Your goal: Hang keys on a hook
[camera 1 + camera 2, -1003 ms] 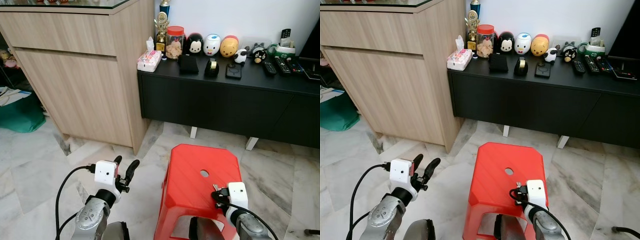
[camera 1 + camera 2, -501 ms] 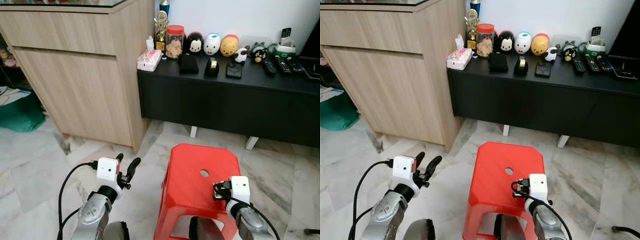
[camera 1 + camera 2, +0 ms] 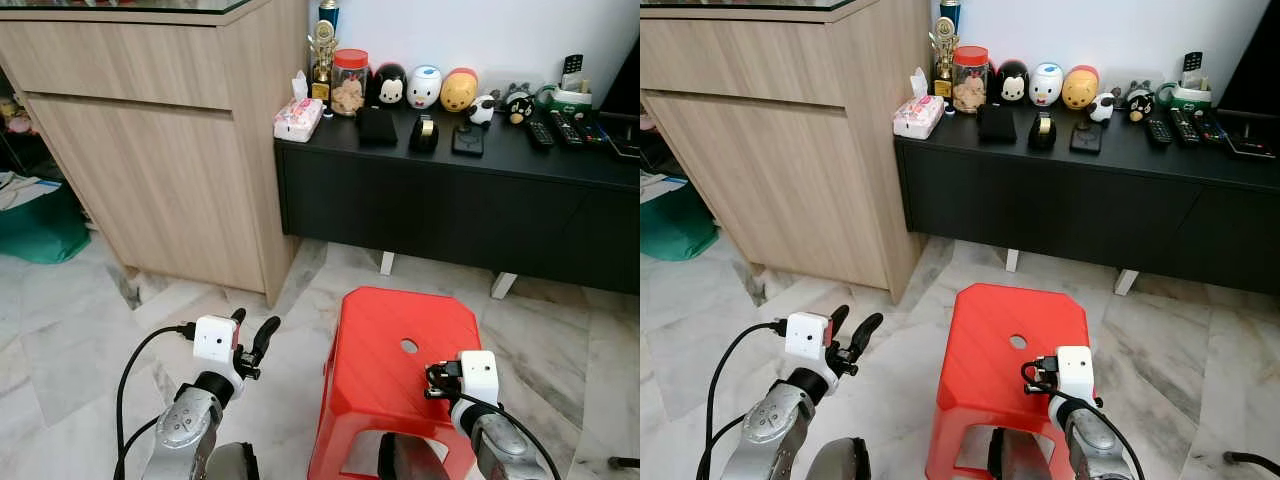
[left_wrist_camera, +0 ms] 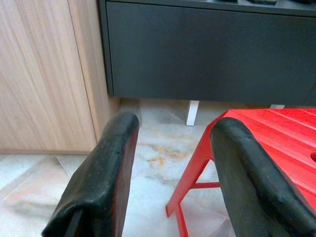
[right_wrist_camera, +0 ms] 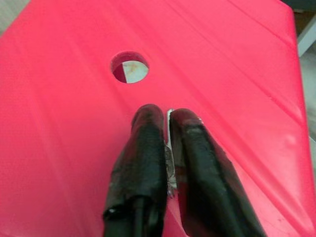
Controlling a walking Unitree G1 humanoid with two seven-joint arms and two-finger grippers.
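Floor point(image 3: 60, 330) is pale marble tile. Red plastic stool point(image 3: 385, 350) with a round hole in the seat stands just in front of a long black TV console point(image 3: 450, 205); tall wood-grain cabinet point(image 3: 150, 140) sits to the robot's left of the console. Console top carries toy figures point(image 3: 425, 88), a jar point(image 3: 350, 84), tissue pack point(image 3: 299, 120), remotes point(image 3: 565, 130).

Right gripper point(image 5: 167, 116) hovers over the stool seat, fingers pinched together on the keys point(image 5: 169, 148): thin silvery metal, only an edge visible between the pads. Left gripper point(image 4: 170, 148) is over the floor beside the stool, fingers spread wide, nothing in them.
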